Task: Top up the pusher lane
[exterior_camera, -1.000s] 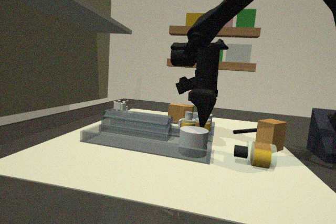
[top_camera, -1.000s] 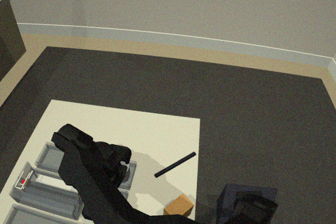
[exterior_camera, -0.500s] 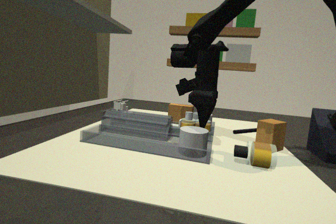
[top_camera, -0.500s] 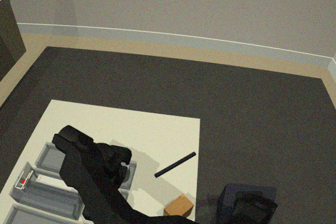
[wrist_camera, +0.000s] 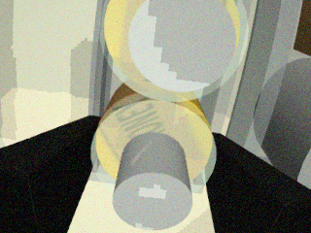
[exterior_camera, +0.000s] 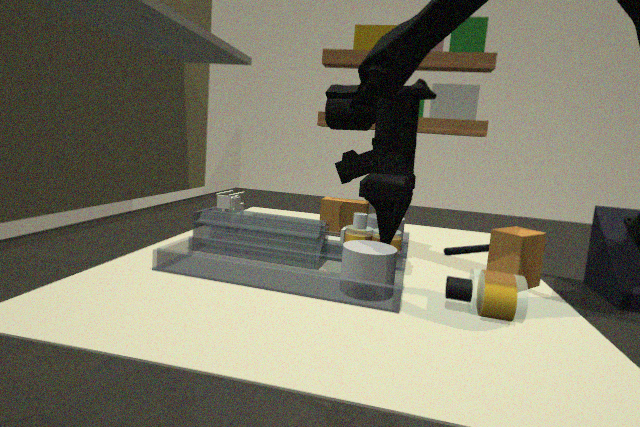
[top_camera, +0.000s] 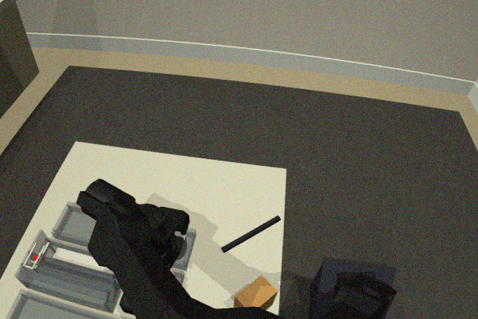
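My gripper (exterior_camera: 388, 237) (wrist_camera: 154, 136) is shut on a jar (exterior_camera: 397, 240) (wrist_camera: 152, 201) with a yellow body and narrow grey cap. The held jar is upright at the front of the sprung lane (top_camera: 73, 277) (exterior_camera: 258, 237) (wrist_camera: 254, 63). Another yellow jar (exterior_camera: 360, 220) (wrist_camera: 187, 44) with a grey cap stands just behind it, on the pusher side; in the wrist view the two overlap. The pusher's white frame with a red mark (top_camera: 35, 257) is at the lane's back end. The pusher plate, the held jar's base and the front stop are not clearly visible.
A grey cylinder (exterior_camera: 368, 269) stands at the front of the near side lane; another (wrist_camera: 287, 112) is in the far side lane. A black-capped jar (exterior_camera: 498, 295) lies on its side beside an orange block (top_camera: 255, 293) (exterior_camera: 516, 251). A black rod (top_camera: 251, 233) (exterior_camera: 465, 249) lies beyond.
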Robot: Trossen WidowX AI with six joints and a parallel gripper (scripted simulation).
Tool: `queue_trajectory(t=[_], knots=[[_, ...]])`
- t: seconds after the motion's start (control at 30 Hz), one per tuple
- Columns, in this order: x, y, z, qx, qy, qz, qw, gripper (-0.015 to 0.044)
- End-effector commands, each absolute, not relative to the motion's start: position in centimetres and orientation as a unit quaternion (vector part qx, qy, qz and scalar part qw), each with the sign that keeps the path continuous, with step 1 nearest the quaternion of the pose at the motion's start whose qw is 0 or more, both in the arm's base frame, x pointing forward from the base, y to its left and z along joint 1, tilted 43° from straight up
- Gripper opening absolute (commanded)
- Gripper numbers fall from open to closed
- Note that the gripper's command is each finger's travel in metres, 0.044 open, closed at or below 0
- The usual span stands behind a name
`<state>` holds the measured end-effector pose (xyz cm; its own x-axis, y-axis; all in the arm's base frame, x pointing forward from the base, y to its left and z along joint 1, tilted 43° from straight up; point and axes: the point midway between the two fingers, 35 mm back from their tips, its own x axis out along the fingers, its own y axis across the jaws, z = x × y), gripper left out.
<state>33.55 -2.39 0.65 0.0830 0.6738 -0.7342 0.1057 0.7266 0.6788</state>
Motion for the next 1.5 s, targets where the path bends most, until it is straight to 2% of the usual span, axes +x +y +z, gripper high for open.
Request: queue_trajectory(t=[0.0,1.47], knots=[[33.79,-2.34,0.72,0.303,0.638,0.214,0.675,0.0000],[32.93,-2.29,0.63,0.304,0.638,0.214,0.675,0.0000]])
